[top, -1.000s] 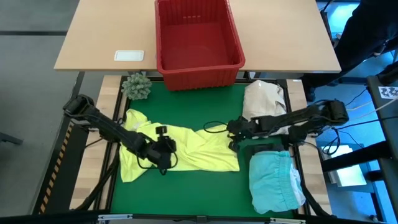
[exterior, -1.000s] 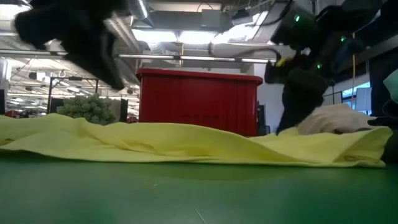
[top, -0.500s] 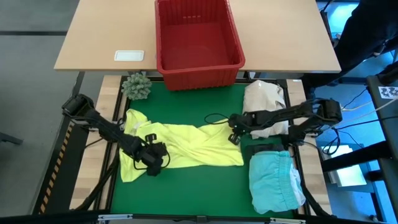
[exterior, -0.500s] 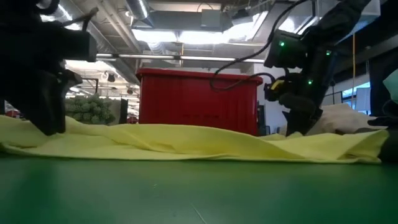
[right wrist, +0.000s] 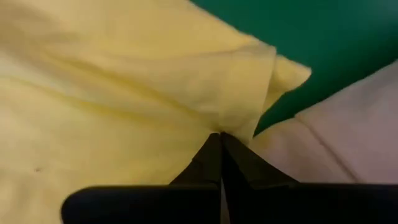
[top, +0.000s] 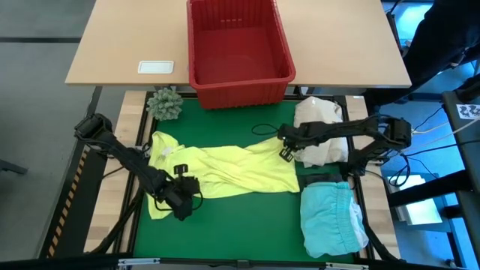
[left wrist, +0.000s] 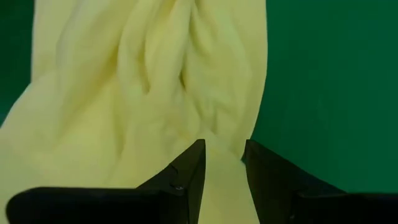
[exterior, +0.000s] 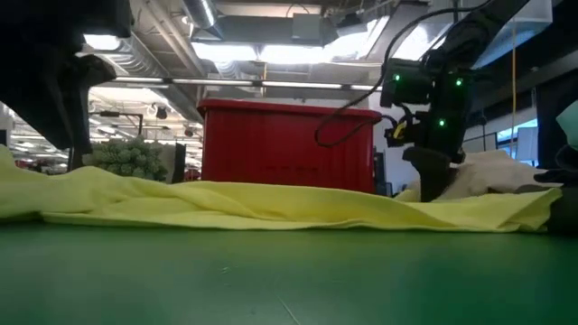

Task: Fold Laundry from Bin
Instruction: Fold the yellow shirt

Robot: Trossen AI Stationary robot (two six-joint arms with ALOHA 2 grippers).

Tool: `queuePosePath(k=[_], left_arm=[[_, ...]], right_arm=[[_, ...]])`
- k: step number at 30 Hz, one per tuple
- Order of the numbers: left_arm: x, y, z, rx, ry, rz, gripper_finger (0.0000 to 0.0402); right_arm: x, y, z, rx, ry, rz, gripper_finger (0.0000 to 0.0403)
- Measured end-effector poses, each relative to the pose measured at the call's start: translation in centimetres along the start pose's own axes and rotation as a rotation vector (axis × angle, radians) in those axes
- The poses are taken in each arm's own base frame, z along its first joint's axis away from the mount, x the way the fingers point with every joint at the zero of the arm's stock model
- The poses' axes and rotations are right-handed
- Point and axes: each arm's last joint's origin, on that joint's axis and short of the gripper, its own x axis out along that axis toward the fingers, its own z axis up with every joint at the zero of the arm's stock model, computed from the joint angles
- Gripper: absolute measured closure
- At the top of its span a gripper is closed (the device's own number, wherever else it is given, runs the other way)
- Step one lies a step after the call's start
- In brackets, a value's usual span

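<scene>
The bright yellow garment (top: 225,169) lies spread across the green mat, rumpled into long folds (exterior: 271,203). My left gripper (top: 182,204) is at its near left part, partly open above the cloth. My right gripper (top: 286,152) is shut on the garment's far right corner, beside the cream-white bundle (top: 319,127). The red bin (top: 240,94) stands on the wooden table behind the mat. A light turquoise garment (top: 330,217) lies folded at the near right, with a dark one (top: 315,180) showing under its far edge. My left gripper is above the yellow garment's near edge (left wrist: 224,149) with nothing between its two fingers (left wrist: 189,171). The fingers come steeply from above. Pleats run through the cloth below them, which lies on the mat. My right gripper pinches the garment's far right corner (right wrist: 219,124) between its two shut fingers (right wrist: 211,155). They come steeply from above. Creases fan out from the pinch; the corner's tip (right wrist: 289,74) sticks out past it, and the cloth beyond lies on the mat.
A green spiky ball (top: 165,103) sits at the mat's far left corner. A small white card (top: 156,67) lies on the wooden table left of the bin. Bare mat runs along the near edge (top: 240,232).
My left gripper has gone toward the near edge and a little left. My right gripper has gone toward the far edge, drawing the right corner with it. The yellow garment has been spread out wider.
</scene>
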Motion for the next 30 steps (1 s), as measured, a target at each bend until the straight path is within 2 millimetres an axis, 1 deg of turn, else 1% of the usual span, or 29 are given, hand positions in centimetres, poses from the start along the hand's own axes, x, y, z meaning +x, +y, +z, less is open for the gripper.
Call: queuePosePath(k=[5, 8, 10, 12, 14, 19, 22, 24, 26, 30], left_arm=[[-0.3, -0.2, -0.3, -0.031, 0.010, 0.003, 0.0294], [-0.4, -0.4, -0.4, -0.042, 0.012, -0.002, 0.0294], [-0.4, -0.4, -0.5, -0.045, 0.002, 0.008, 0.0294], [-0.4, -0.4, -0.5, -0.046, -0.018, 0.030, 0.0294], [-0.3, -0.3, -0.5, -0.068, -0.031, 0.042, 0.0294], [-0.1, -0.3, -0.9, -0.086, 0.015, 0.011, 0.0294], [-0.1, -0.4, -1.0, -0.080, 0.013, 0.014, 0.0294], [0.0, -0.1, -0.8, -0.084, 0.003, 0.033, 0.0294], [0.4, 0.3, -0.8, -0.081, 0.010, 0.048, 0.0294], [1.4, 1.2, -1.2, -0.093, 0.061, 0.064, 0.0294]], right_arm=[[-1.8, 0.2, 0.5, 0.003, -0.105, 0.092, 0.0402], [-3.6, 0.5, 0.6, -0.015, -0.200, 0.140, 0.0402], [-4.8, 1.2, 0.8, -0.057, -0.288, 0.189, 0.0402], [-6.0, 2.1, 0.7, -0.094, -0.364, 0.240, 0.0402], [-7.1, 3.4, 0.8, -0.131, -0.455, 0.301, 0.0402], [-8.7, 7.6, -0.2, -0.249, -0.600, 0.445, 0.0402], [-8.8, 10.2, -1.2, -0.318, -0.628, 0.509, 0.0402], [-8.4, 11.7, -1.8, -0.357, -0.625, 0.536, 0.0402], [-7.6, 13.1, -2.4, -0.388, -0.617, 0.556, 0.0402], [-5.1, 15.4, -3.5, -0.418, -0.550, 0.560, 0.0402]])
